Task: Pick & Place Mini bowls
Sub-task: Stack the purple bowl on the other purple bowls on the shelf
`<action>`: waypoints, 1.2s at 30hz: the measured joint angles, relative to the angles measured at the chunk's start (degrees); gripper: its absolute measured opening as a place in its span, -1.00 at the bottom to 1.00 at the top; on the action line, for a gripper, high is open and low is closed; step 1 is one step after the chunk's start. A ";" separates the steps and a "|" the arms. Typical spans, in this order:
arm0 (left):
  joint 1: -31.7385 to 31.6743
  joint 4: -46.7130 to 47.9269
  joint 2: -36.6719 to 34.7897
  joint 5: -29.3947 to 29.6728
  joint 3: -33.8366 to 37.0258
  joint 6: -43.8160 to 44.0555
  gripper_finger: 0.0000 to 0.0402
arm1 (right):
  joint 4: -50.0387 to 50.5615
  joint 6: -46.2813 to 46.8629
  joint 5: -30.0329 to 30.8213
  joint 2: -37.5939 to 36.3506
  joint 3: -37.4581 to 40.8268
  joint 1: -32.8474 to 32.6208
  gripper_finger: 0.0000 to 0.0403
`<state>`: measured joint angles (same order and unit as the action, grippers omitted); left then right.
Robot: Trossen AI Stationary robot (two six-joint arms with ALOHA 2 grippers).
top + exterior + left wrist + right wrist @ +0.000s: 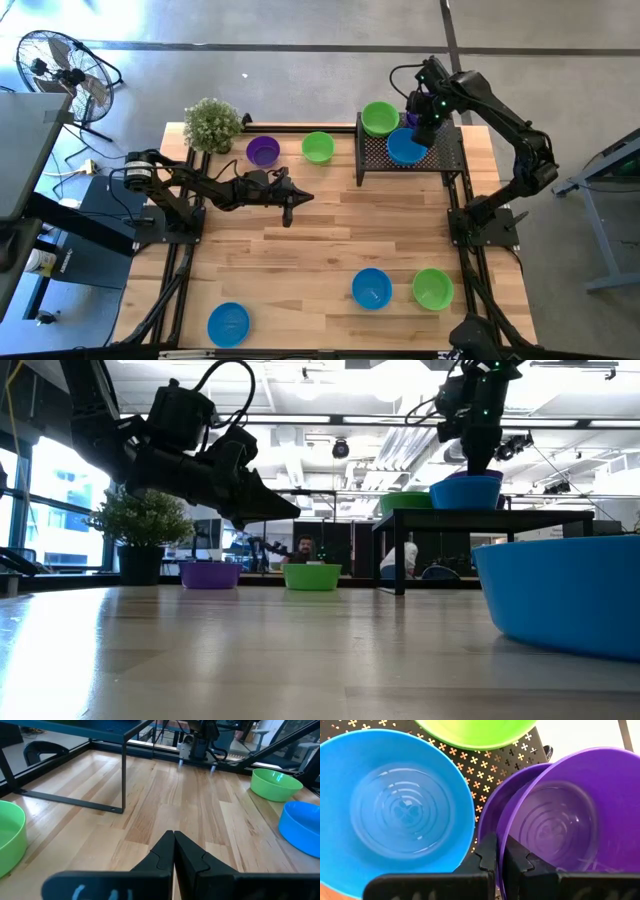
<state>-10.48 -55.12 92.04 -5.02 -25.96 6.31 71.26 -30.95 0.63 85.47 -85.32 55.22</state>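
My right gripper (500,851) is above the black mesh rack (440,150) at the table's far right, shut on a purple mini bowl (570,815). A second purple rim (492,807) shows just under that bowl. Beside it on the rack sit a blue bowl (400,810) and a green bowl (380,118), each on its base. My left gripper (300,197) hovers shut over the middle of the table, touching nothing. Five more bowls stand on the wood: purple (263,151), green (318,147), blue (371,288), green (433,288) and blue (228,324). My right gripper pinches the purple bowl's rim (509,837) from above, fingers pointing down. One finger (520,862) is inside the bowl and the other (485,857) outside. The bowl sits tilted next to the blue bowl. I cannot tell whether its base touches the rack.
A small potted plant (212,125) stands at the far left corner. The rack's thin black legs (123,770) rise from the wood on the far right. Bare wood lies in the table's middle. In the low view a person (303,548) shows in the room behind.
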 joint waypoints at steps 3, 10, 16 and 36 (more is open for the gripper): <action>0.00 0.01 -0.01 -0.40 0.00 0.00 -1.00 | 0.04 0.45 -0.59 0.02 0.00 0.18 -0.99; 0.00 0.30 -0.01 -0.52 0.00 0.00 -1.00 | -0.02 1.14 -1.08 0.09 0.00 1.18 -0.99; 0.00 0.53 0.00 -0.55 0.00 0.00 -1.00 | -0.42 1.99 -1.06 0.09 0.00 1.18 -0.98; 0.00 0.88 0.00 -0.56 0.00 0.00 -1.00 | -3.09 2.48 -0.56 0.16 4.90 1.35 -0.97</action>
<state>-10.48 -54.24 92.04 -5.58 -25.96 6.31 68.18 -28.47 0.07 85.63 -80.42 56.58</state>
